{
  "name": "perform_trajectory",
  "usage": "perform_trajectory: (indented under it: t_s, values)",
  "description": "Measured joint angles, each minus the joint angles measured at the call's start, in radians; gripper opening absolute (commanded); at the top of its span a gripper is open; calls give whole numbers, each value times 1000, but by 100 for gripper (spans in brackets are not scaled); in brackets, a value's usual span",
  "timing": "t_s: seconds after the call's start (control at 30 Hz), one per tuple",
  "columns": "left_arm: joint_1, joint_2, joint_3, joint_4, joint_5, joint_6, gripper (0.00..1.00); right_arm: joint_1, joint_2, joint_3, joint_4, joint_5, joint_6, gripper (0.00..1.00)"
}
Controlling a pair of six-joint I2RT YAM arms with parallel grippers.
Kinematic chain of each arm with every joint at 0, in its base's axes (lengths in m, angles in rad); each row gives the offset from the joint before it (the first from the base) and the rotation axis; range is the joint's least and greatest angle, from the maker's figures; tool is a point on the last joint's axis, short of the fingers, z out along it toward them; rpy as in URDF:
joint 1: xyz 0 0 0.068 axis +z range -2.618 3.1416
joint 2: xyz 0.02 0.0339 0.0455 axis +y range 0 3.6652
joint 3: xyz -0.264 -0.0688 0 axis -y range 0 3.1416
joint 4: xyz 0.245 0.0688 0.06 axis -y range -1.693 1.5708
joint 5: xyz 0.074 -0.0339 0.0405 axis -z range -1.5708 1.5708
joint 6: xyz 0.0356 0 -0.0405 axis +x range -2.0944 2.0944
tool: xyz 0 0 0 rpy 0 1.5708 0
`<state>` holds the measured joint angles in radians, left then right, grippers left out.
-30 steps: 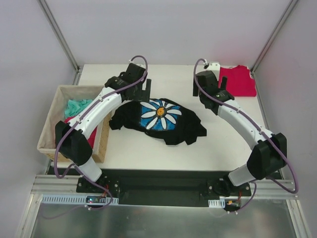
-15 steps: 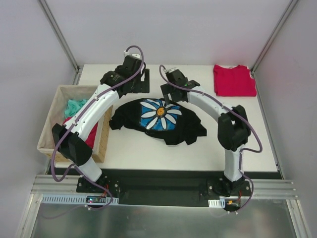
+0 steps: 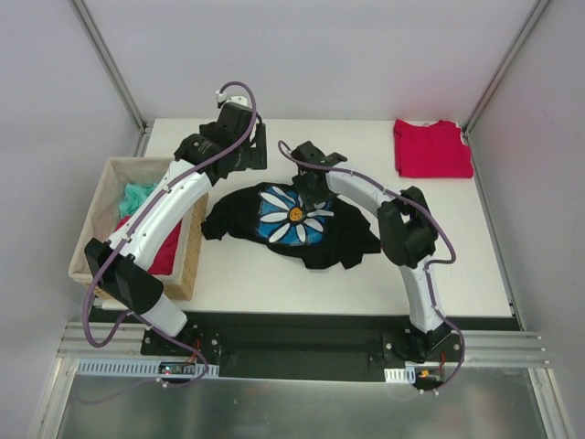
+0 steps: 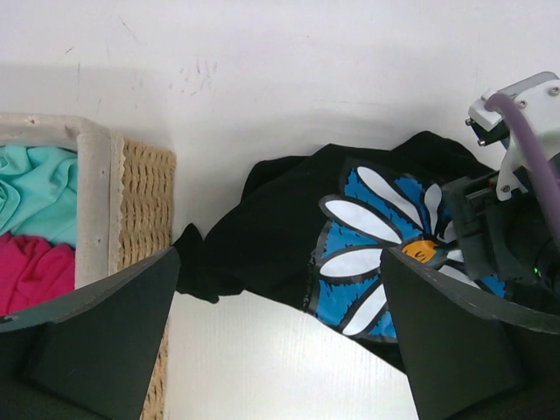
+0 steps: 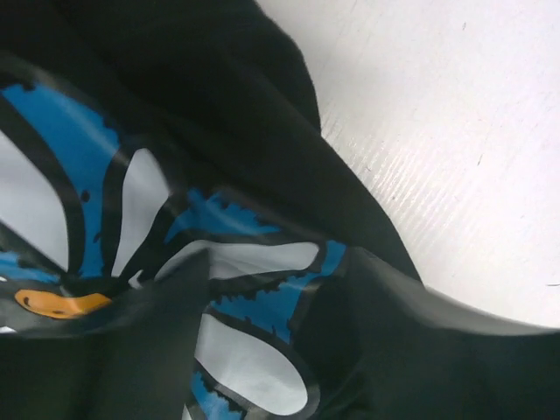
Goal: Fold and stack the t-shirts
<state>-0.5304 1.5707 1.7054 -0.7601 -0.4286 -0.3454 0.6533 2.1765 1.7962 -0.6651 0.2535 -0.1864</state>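
Note:
The black t-shirt (image 3: 340, 236) lies crumpled mid-table, its blue and white daisy print facing up. The red t-shirt (image 3: 431, 148) lies folded flat at the back right corner. My right gripper (image 3: 309, 181) is down on the far edge of the black t-shirt (image 5: 219, 131). In the right wrist view its two fingers stand apart with printed cloth between them (image 5: 271, 341). My left gripper (image 3: 247, 155) hovers wide open beyond the shirt's far left side. Between its fingers (image 4: 280, 350) I see bare table and the black t-shirt (image 4: 271, 236).
A woven tan basket (image 3: 91, 224) stands at the table's left edge, holding teal cloth (image 3: 142, 195) and pink-red cloth (image 3: 163, 254). Its corner (image 4: 140, 201) shows in the left wrist view. Grey walls close in the table's back and sides.
My right arm swung left from beside the red t-shirt and came down on the black t-shirt's far edge, its jaws narrowing. The left gripper drifted slightly left and back.

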Motion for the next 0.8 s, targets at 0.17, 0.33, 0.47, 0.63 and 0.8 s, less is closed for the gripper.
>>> perform_trajectory:
  t_s: [0.17, 0.33, 0.47, 0.63, 0.8]
  values:
    - [0, 0, -7, -2, -1, -2, 99, 8, 0, -2, -21, 8, 2, 32]
    - [0, 0, -8, -2, -2, -3, 99, 9, -3, -52, 6, 17, 4, 1]
    - [0, 0, -9, -2, -3, -2, 99, 11, -17, -104, 31, 35, 19, 1]
    - [0, 0, -14, -2, -4, -3, 99, 12, -93, -206, 86, 69, 29, 1]
    - [0, 0, -16, -2, -4, -2, 99, 2, -173, -280, 112, 141, 36, 1]
